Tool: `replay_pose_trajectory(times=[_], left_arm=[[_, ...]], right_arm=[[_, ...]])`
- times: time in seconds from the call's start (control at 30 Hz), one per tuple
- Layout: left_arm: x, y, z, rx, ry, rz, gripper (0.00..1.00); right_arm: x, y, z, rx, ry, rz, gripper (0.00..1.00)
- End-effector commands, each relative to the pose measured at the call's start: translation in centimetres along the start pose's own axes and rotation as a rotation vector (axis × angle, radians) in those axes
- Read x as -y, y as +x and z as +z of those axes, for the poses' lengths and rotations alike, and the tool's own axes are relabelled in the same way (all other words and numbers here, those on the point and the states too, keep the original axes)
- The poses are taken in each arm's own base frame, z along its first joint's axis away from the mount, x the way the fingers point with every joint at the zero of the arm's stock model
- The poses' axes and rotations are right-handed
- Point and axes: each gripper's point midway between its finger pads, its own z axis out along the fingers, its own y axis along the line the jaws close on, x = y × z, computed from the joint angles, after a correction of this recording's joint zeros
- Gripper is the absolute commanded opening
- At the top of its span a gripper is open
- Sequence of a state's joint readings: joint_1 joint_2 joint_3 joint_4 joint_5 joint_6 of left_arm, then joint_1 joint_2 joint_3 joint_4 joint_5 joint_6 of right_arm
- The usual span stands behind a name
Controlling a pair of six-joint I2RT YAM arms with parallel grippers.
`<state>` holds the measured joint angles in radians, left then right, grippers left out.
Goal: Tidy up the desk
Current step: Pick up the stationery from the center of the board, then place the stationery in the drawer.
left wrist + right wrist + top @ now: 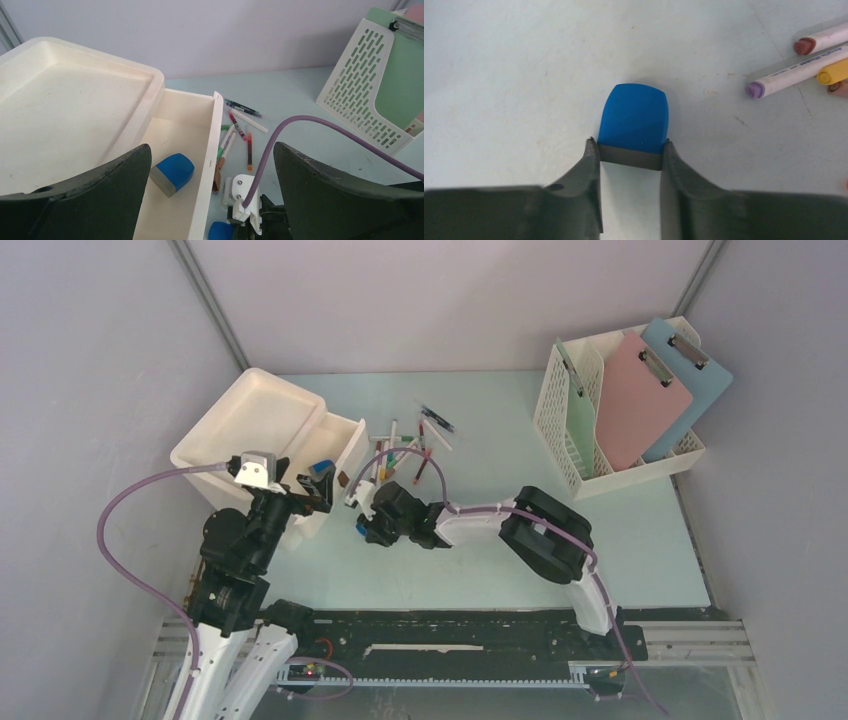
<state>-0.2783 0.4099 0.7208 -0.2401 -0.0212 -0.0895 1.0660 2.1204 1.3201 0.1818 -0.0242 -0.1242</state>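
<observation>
Pinching the blue-and-grey eraser (634,117) on the desk (499,75) with my right gripper (630,150); my left gripper (212,147) hangs wide open.

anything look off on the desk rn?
Yes: pens and markers lie scattered at odd angles on the desk beside the open drawer. One blue eraser is also outside it, clamped in the right gripper.

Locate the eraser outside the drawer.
Top view, left of centre: the eraser sits in the right gripper, just right of the drawer, pens beyond.
</observation>
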Motion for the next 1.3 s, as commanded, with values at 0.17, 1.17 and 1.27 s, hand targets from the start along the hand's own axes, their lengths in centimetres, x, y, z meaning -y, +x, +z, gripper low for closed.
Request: replay_pose_trajectory(times=[0.17,1.17,1.27], left_arm=[[0.0,-1.5,-0.3,0.059,0.002,-0.009,1.00],[-0.8,-2.5,-1.2,0.117,-0.044,-0.011,1.00],[-0.8,-2.6,-1.3,0.122,-0.045,-0.011,1.00]], right_arm=[[-2.3,-5.9,-9.2,0.028,-0.289,0.064,0.06],[5.8,-22.7,-16.1,0.240,-0.413,-0.107,0.04],[5.7,-24.0,-15.2,0.264,-0.406,-0.119,0.09]])
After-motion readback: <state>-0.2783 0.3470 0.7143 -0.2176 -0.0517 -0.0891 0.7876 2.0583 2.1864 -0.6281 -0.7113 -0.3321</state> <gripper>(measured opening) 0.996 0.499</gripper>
